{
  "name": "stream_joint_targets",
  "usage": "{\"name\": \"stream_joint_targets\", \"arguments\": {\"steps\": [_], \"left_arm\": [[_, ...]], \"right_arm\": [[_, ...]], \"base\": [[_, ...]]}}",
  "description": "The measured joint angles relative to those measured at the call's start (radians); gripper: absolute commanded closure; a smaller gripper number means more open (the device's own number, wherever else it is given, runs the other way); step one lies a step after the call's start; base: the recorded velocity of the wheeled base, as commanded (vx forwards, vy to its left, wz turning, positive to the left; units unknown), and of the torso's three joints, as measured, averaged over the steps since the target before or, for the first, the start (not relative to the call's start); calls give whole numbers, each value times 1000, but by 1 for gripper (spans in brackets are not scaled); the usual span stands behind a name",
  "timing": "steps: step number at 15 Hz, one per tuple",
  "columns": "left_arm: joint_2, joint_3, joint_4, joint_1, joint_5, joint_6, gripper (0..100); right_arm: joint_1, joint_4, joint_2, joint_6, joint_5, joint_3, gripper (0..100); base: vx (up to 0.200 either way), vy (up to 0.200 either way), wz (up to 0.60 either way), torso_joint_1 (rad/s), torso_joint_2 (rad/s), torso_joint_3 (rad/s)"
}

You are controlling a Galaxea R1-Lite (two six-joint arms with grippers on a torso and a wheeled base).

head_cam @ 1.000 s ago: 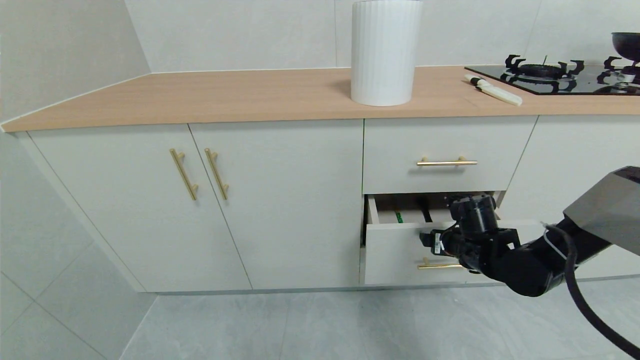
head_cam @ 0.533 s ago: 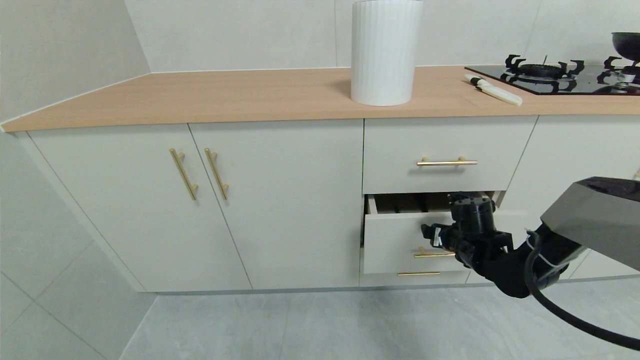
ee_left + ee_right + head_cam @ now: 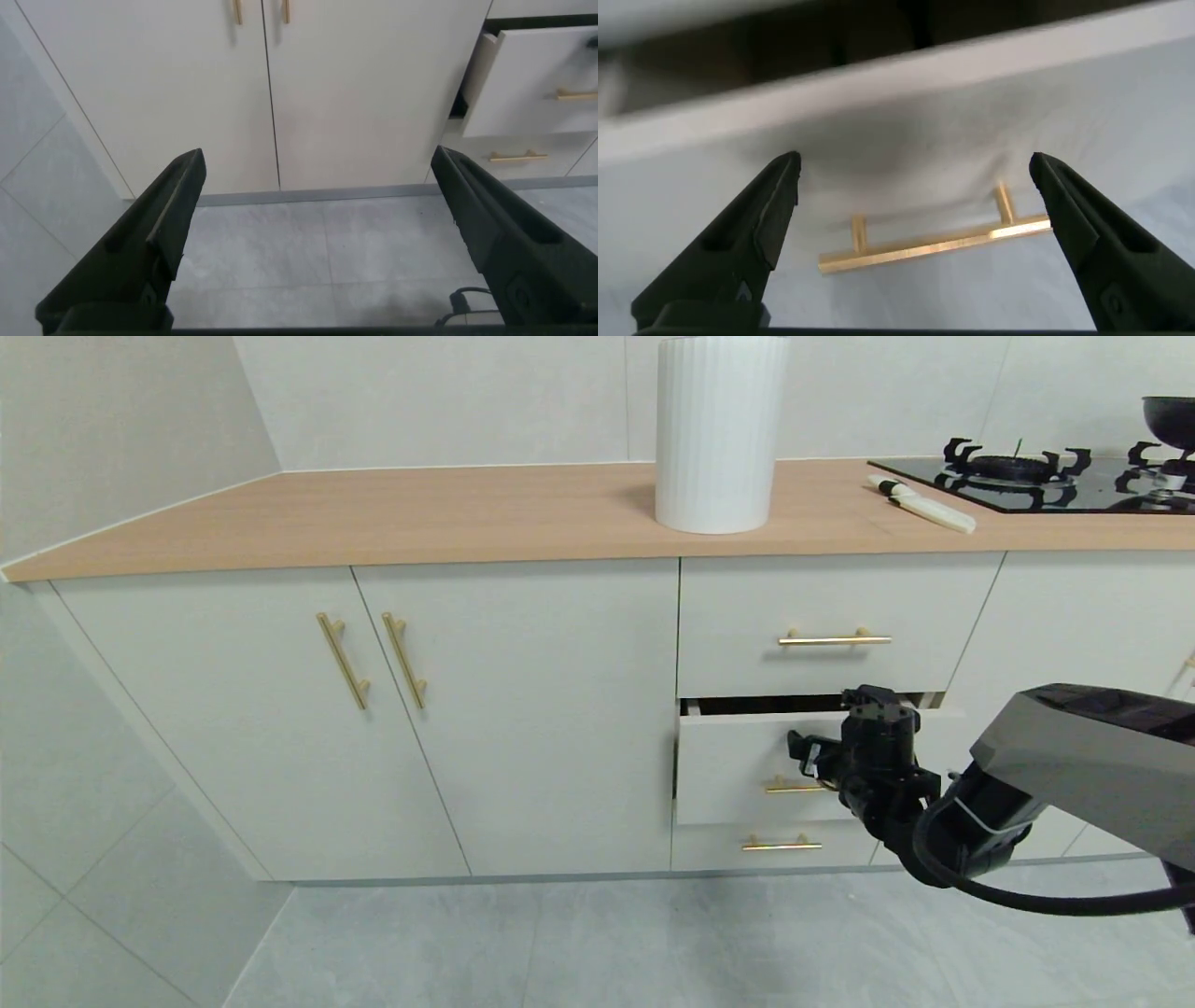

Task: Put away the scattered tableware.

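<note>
Wooden countertop [image 3: 420,518] above a barely-open drawer [image 3: 738,765], grey floor tiles [image 3: 560,943]; left tool [image 3: 316,163], right tool [image 3: 913,163] (both spread, empty).

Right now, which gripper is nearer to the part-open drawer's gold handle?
Right. The right gripper faces the handle close up; the left gripper hangs farther off, above the floor before the cabinet doors.

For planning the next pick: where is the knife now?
In the head view, the knife lies on the countertop at the right, between the white canister and the stove.
</note>
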Motion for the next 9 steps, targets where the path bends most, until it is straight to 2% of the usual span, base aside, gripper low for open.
{"name": "stream_joint_targets", "arguments": {"steps": [9], "left_arm": [[0, 0, 0, 0, 0, 0, 0]], "right_arm": [[-36, -48, 99, 2, -26, -99, 0]], "base": [[0, 0, 0, 0, 0, 0]]}}
